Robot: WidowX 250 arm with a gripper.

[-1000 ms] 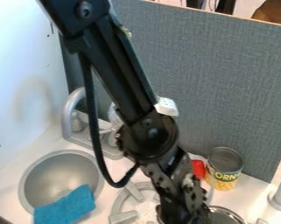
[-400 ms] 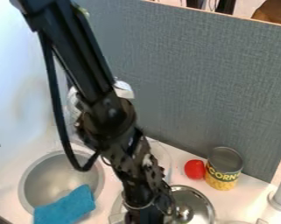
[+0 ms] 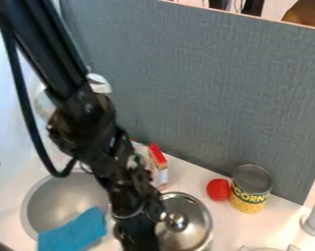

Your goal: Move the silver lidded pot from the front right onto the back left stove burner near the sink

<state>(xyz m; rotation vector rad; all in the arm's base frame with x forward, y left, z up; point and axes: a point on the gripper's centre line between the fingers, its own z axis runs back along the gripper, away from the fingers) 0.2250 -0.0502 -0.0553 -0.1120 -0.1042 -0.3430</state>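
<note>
Lid (image 3: 194,226), shiny metal, at bottom centre of the frame, just beside the gripper (image 3: 139,241); whether that's gripping anything, I can't tell from here. I'd guess it's light, stiff and slippery, best held by its knob (image 3: 177,221).

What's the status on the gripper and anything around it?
Gripper low beside metal lid, hold unclear. Nearby: blue cloth over sink's edge. Red ball beside corn can, beyond lid.

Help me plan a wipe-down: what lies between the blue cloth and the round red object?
Between cloth and red object, the camera view shows the black robot arm and a round metal lid.
</note>
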